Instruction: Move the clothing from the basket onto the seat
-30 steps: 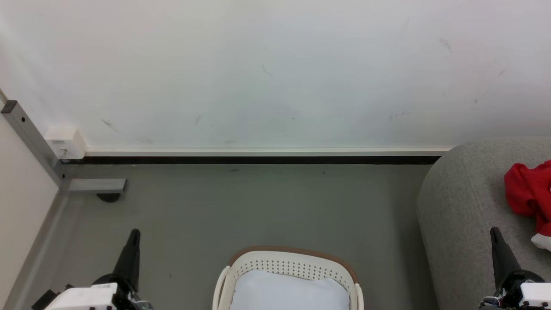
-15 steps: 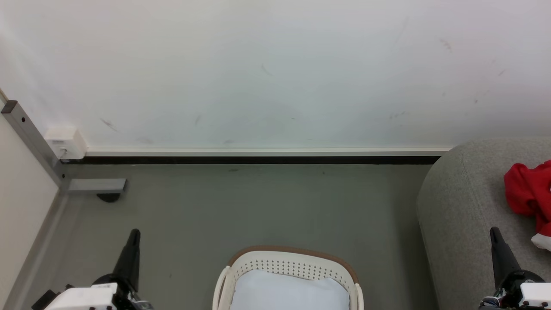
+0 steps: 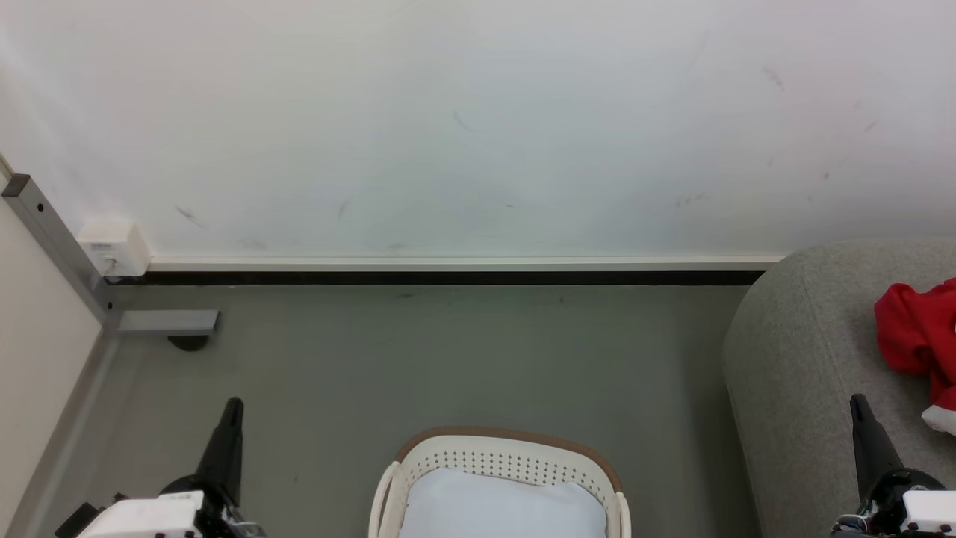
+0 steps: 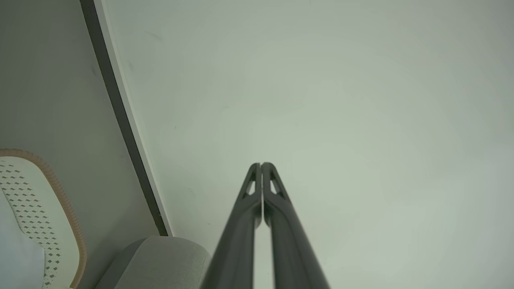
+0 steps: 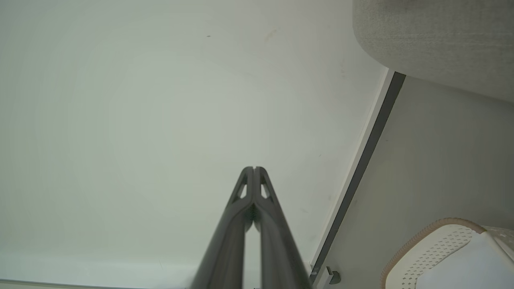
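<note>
The clothing (image 3: 915, 332), a red heap with a scrap of white at its lower edge, lies on the seat (image 3: 806, 359) at the right border of the head view. The frame cuts it off there, so we cannot tell how many garments it holds. The basket (image 3: 508, 439) stands on the floor (image 3: 448, 359) to the left of the seat and apart from it. What we see inside it is a pale blue-white pad (image 3: 504, 504). Its near half runs off the bottom edge, so we cannot say whether any red cloth lies there. We judge the transfer done or close to it. The next move calls for a look down into that hidden half before anything is reached for. The left claw (image 3: 233, 407) and right claw (image 3: 857, 402) hang at either side, touching neither basket nor cloth. Each has its 2 fingers pressed together on nothing and points toward the wall (image 3: 478, 134)
</note>
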